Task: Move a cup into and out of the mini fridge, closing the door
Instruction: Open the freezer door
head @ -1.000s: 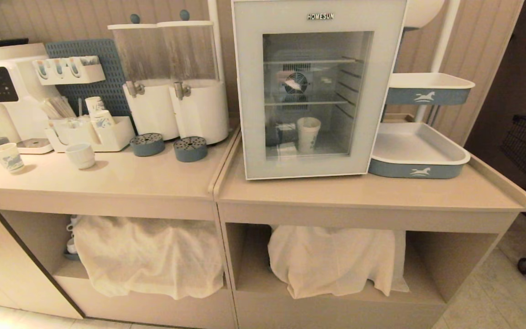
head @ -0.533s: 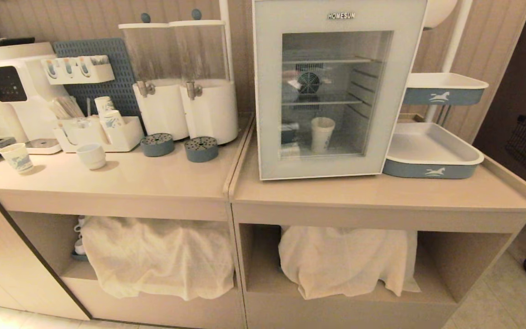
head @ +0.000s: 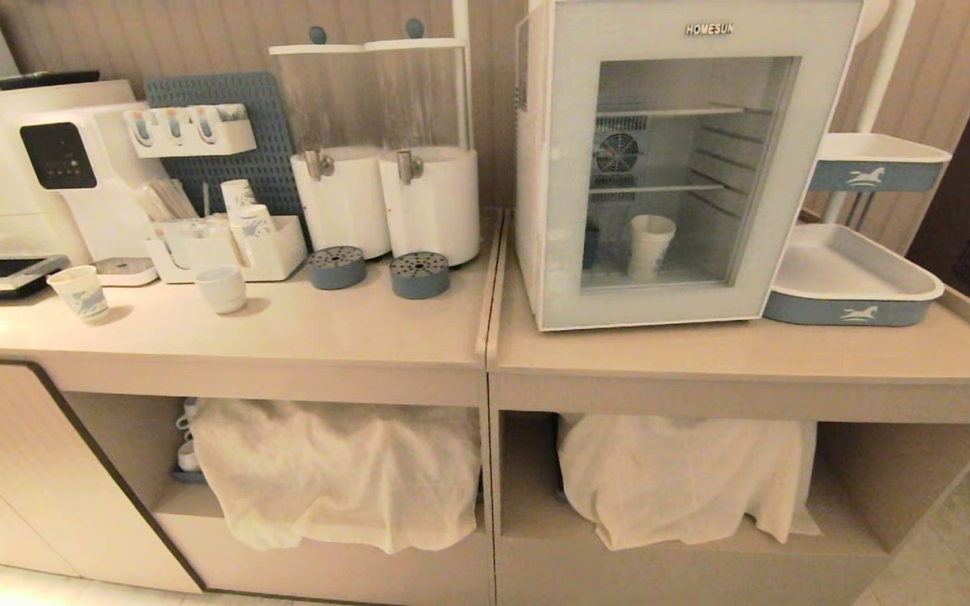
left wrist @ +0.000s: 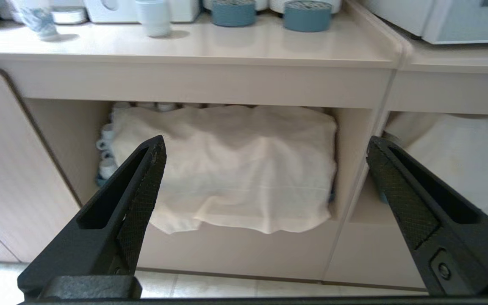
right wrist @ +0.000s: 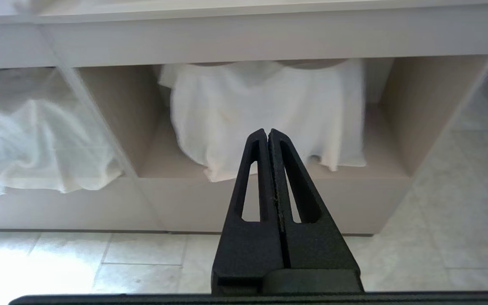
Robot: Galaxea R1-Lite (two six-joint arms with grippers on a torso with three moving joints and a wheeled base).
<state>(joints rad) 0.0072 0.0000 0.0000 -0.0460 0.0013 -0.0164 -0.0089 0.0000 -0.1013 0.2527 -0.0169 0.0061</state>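
Note:
The white mini fridge (head: 535, 168) stands on the right counter with its glass door (head: 573, 210) shut. Through the glass the tall white cup (head: 649, 247) stands on the fridge floor below the wire shelves. Neither arm shows in the head view. My left gripper (left wrist: 265, 146) hangs low in front of the left cabinet shelf, open and empty. My right gripper (right wrist: 268, 132) hangs low in front of the right cabinet shelf, shut with nothing in it.
A coffee machine (head: 47, 168), two drink dispensers (head: 384, 143), a patterned paper cup (head: 81, 292) and a squat white cup (head: 221, 289) stand on the left counter. Blue-and-white trays (head: 851, 286) sit right of the fridge. White cloths (head: 338, 471) cover the open shelves below.
The whole head view has shifted: counter and fridge now lie further right in the picture, so the camera has moved left. The arms hang as before.

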